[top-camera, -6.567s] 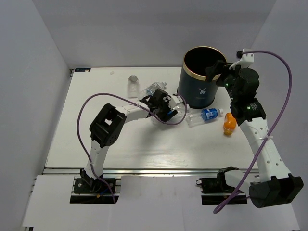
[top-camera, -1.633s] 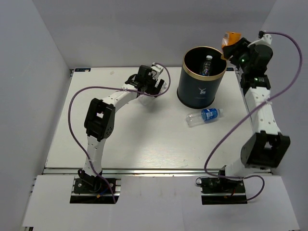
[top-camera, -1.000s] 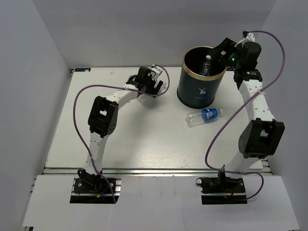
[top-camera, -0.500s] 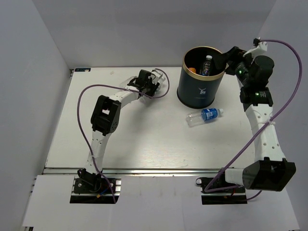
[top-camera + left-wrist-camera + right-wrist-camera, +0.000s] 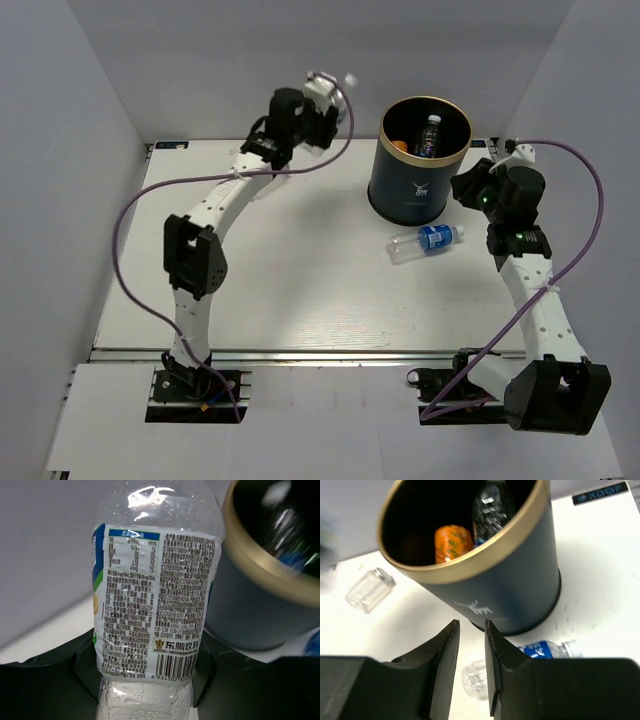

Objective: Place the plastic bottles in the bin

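Observation:
My left gripper (image 5: 322, 100) is raised left of the bin (image 5: 420, 170) and shut on a clear plastic bottle (image 5: 155, 595) with a white printed label; its white cap (image 5: 348, 78) points toward the bin. The dark navy bin has a gold rim (image 5: 485, 547) and a white deer logo (image 5: 476, 607). Inside it lie an orange bottle (image 5: 452, 542) and a dark bottle (image 5: 490, 507). A blue-labelled bottle (image 5: 425, 241) lies on the table in front of the bin. My right gripper (image 5: 463, 187) hangs just right of the bin, narrowly open with nothing between its fingers (image 5: 445, 645).
A small clear plastic bottle (image 5: 370, 589) with a cap lies on the table left of the bin. Grey walls close in the table (image 5: 300, 290) at the back and on both sides. Purple cables loop from both arms.
My left arm has lifted its bottle off the table and swung it up toward the bin. My right arm has drawn back from over the bin and dropped beside it.

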{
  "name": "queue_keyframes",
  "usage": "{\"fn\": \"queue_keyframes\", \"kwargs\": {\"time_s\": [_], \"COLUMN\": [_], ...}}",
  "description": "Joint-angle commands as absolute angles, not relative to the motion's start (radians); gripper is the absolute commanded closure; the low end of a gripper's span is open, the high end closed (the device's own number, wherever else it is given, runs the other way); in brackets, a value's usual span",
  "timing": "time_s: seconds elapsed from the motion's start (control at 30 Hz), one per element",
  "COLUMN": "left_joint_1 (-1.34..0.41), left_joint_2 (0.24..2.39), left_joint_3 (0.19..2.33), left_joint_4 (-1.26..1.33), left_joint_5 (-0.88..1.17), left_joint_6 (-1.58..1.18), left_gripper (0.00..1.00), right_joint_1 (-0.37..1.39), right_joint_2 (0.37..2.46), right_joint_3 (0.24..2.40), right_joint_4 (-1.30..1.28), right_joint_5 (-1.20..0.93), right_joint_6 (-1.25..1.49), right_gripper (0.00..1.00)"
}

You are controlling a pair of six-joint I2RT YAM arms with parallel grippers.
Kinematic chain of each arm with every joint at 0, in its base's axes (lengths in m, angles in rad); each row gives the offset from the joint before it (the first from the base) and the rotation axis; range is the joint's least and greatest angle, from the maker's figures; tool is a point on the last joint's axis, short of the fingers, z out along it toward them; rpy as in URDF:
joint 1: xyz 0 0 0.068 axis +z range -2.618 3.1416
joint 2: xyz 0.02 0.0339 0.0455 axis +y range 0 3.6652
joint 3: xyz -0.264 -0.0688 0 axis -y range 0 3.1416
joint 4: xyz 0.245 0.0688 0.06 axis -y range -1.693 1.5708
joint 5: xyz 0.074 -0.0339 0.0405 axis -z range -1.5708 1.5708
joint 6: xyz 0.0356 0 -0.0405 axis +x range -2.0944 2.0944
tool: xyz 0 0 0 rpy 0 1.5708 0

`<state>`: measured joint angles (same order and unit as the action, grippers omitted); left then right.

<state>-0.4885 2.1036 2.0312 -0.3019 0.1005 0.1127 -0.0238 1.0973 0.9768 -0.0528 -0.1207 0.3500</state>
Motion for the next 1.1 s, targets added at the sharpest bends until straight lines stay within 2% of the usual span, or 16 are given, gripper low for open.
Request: {"fn": "queue_keyframes", "kwargs": {"time_s": [0.0,0.2,0.33,0.57,0.7,0.73,0.83,1.07], "left_joint_1": [-0.495,-0.505,-0.505,-0.551,-0.571,-0.571,-0.58,-0.598], "left_joint_2": [1.96,2.031,2.189,2.364,2.405,2.416,2.425,2.425], "left_joint_3": [2.082,2.209,2.376,2.439,2.453,2.462,2.462,2.442], "left_joint_4": [-0.157,0.125,0.261,0.477,0.544,0.555,0.572,0.621], "left_joint_5": [0.155,0.357,0.495,0.449,0.41,0.397,0.388,0.362], "left_joint_6": [-0.003,-0.257,-0.454,-0.656,-0.716,-0.716,-0.75,-0.792], "left_gripper": [1.0,1.0,1.0,0.98,0.97,0.97,0.96,0.94], "right_joint_1": [-0.028,-0.028,-0.028,-0.023,-0.023,-0.021,-0.012,-0.002], "right_joint_2": [1.057,1.026,0.993,0.965,0.953,0.95,0.948,0.943], "right_joint_3": [0.942,0.894,0.838,0.737,0.678,0.667,0.644,0.601], "right_joint_4": [-0.026,-0.064,-0.08,-0.081,-0.048,-0.029,-0.017,-0.014], "right_joint_5": [-0.077,-0.034,-0.023,-0.092,-0.159,-0.173,-0.21,-0.23], "right_joint_6": [0.311,0.288,0.287,0.333,0.318,0.308,0.264,0.252], "right_gripper": [0.67,0.62,0.6,0.59,0.47,0.41,0.35,0.35]}}
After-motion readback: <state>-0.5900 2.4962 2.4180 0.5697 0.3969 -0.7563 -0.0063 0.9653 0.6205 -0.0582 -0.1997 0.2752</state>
